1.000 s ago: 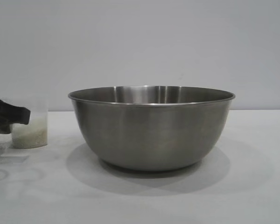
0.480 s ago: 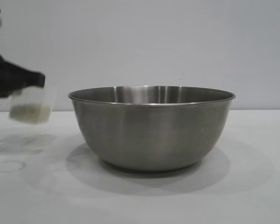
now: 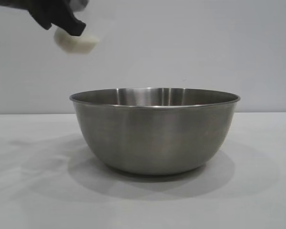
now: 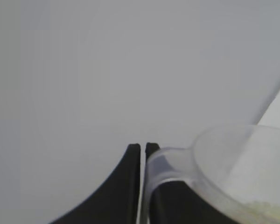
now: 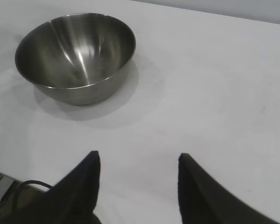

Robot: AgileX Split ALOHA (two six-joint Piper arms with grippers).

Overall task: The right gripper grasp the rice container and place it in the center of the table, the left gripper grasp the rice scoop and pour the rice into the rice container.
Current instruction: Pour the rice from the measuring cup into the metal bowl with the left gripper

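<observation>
Overhead, rice scoop (image 3: 77, 41) handle between jaws.

Rice container (image 3: 155, 131) mid table (image 3: 257, 191); rice scoop (image 3: 76, 40) up above, off its left.

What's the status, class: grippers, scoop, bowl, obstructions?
Left gripper shut on rice scoop, tilted, above and left of rice container. Right gripper open, apart from it. Container empty; nothing between them.

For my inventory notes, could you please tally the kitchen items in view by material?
Stainless steel: 1, the large round brushed-steel mixing bowl.
Translucent plastic: 1, the small whitish measuring cup holding white rice, raised in the left end effector.
Total: 2.
</observation>
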